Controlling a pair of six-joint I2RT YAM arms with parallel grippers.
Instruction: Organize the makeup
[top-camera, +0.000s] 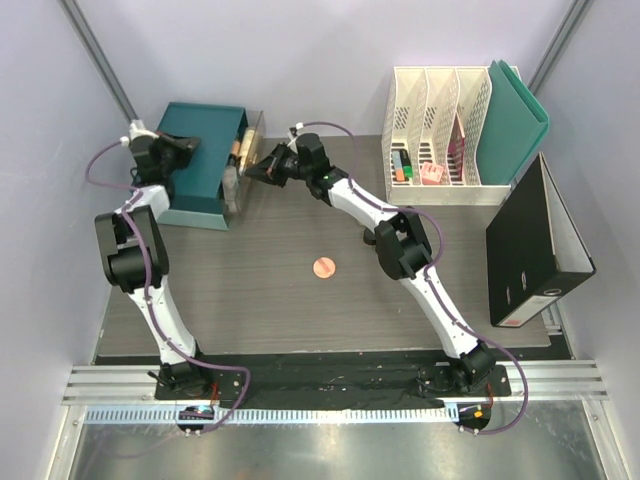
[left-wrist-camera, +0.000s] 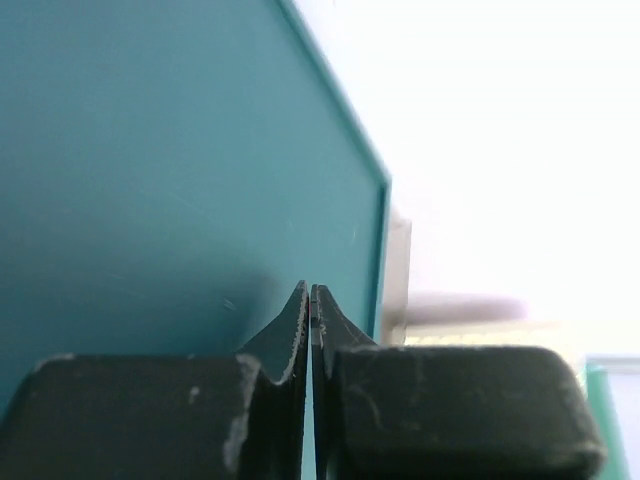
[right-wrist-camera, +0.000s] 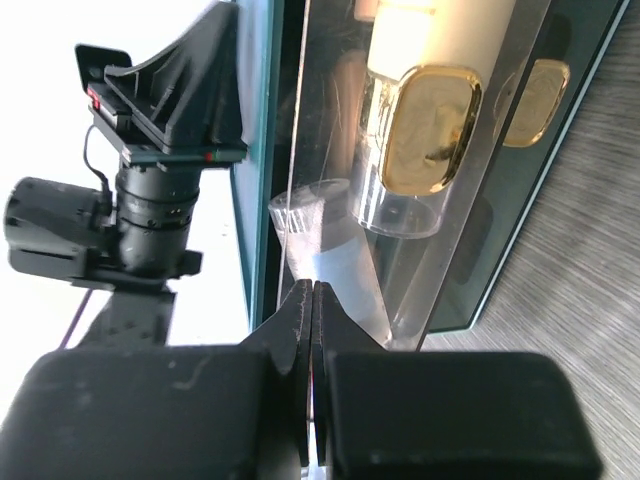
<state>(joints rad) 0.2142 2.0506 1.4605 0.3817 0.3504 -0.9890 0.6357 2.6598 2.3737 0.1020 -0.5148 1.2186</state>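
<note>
Cream bottle (right-wrist-camera: 440, 30) with a gold end and clear tube (right-wrist-camera: 325, 235) lodged in the clear holder (top-camera: 250, 135) against the teal box (top-camera: 200, 165) at the table's (top-camera: 300, 310) far left corner, round pink compact (top-camera: 323, 267) alone mid-table, right claw (right-wrist-camera: 313, 300) clenched on nothing just beside the holder, left claw (left-wrist-camera: 310, 305) clenched over the box's top.

Nothing legible anywhere; the label (top-camera: 524, 303) on the black binder (top-camera: 535, 240) is blurred

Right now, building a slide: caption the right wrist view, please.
Closed right gripper at a clear case holding a cream bottle.
</note>
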